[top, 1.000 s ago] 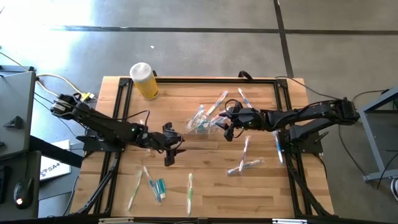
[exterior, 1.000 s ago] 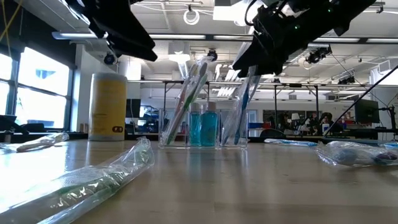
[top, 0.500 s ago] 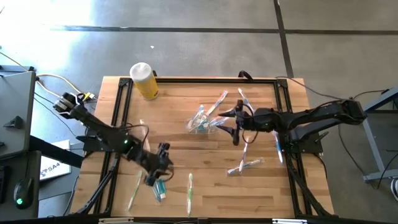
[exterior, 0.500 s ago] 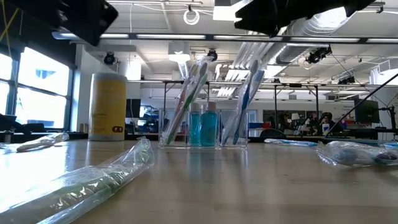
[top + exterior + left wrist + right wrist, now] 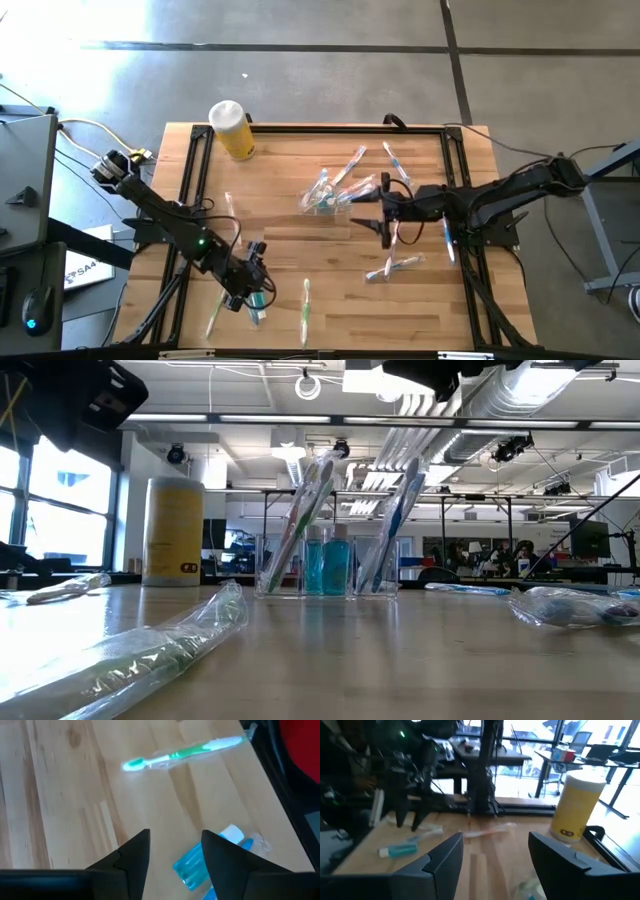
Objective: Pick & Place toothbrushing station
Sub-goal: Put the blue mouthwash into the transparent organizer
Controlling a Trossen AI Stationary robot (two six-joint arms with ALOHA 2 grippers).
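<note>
The clear container [image 5: 325, 196] stands mid-table on its base, holding several toothbrushes and teal tubes [image 5: 327, 563] upright. My left gripper [image 5: 257, 287] hangs open near the front left, tilted down just above a loose teal tube and a blue toothbrush that lie flat on the wood. A wrapped green toothbrush [image 5: 184, 753] lies beyond them. My right gripper [image 5: 373, 216] hovers open to the right of the container, pointing nearly level toward the table's left, with nothing between its fingers [image 5: 445, 862].
A yellow bottle [image 5: 232, 130] with a white cap stands at the far left. Wrapped toothbrushes lie loose at the front [image 5: 306, 305], front left [image 5: 216, 306], right [image 5: 392, 266] and behind the container [image 5: 350, 164]. One wrapped brush [image 5: 150, 650] lies close before the low camera.
My left gripper has swung from the table's middle toward the near left corner and tipped down over the teal tube. My right gripper has risen out of the low view and moved slightly toward the front. The brushes stay standing in the container.
</note>
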